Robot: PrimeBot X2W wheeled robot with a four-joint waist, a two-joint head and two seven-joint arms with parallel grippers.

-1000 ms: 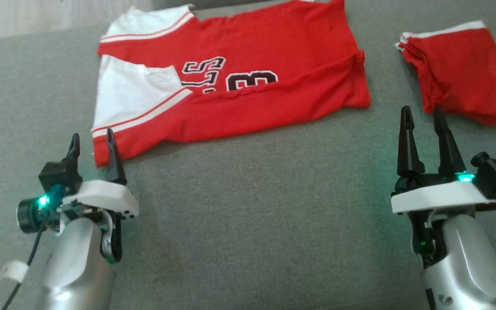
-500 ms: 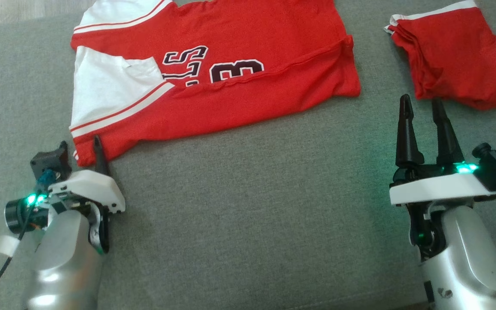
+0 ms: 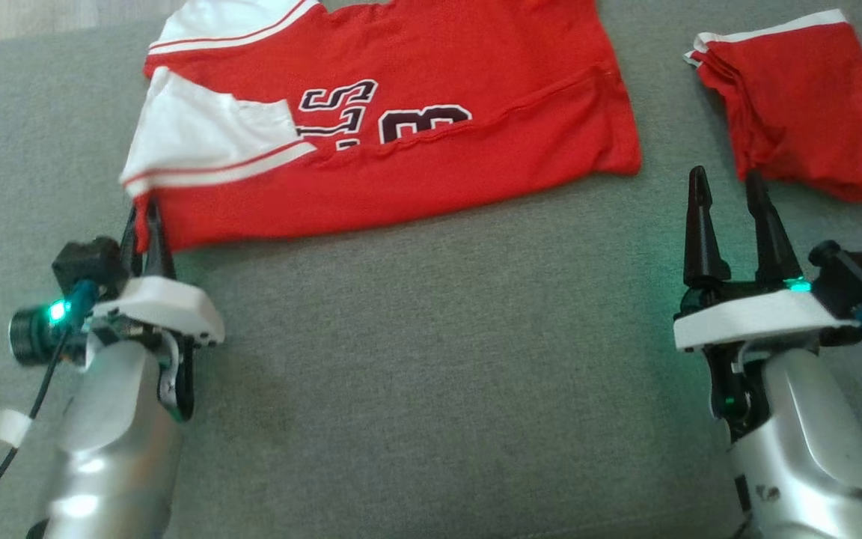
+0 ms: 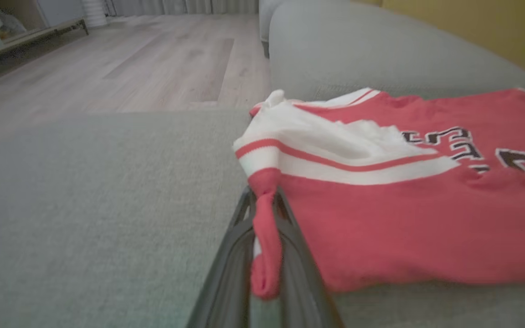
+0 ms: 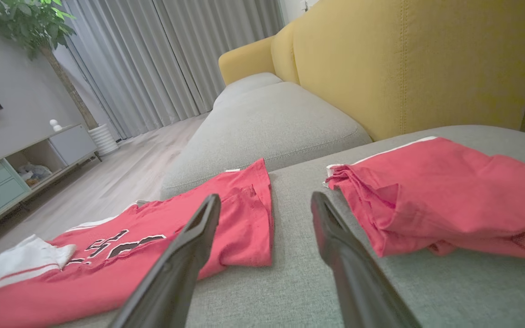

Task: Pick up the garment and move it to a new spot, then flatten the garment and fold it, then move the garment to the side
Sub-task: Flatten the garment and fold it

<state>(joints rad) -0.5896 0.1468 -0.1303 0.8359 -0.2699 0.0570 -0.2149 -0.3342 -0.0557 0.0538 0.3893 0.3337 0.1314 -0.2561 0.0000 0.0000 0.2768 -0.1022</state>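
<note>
A red jersey (image 3: 416, 150) with white sleeves and dark lettering lies partly folded on the grey cushion (image 3: 431, 337). My left gripper (image 3: 144, 224) is shut on the jersey's near left corner; in the left wrist view a strip of red cloth (image 4: 265, 237) is pinched between the two dark fingers (image 4: 239, 255). My right gripper (image 3: 726, 191) stands open above the cushion, to the right of the jersey's hem and just short of the other red garment, with nothing between its fingers (image 5: 189, 255).
A second red garment (image 3: 805, 112) with a white band lies folded at the right. The yellow sofa back (image 5: 404, 64) rises behind it. Wooden floor (image 4: 107, 64) lies beyond the cushion's left edge, with a cabinet (image 5: 12, 177) farther off.
My left gripper has closed on the jersey's near left corner, bunching the white sleeve. The right gripper has kept its pose. The camera shifted a little.
</note>
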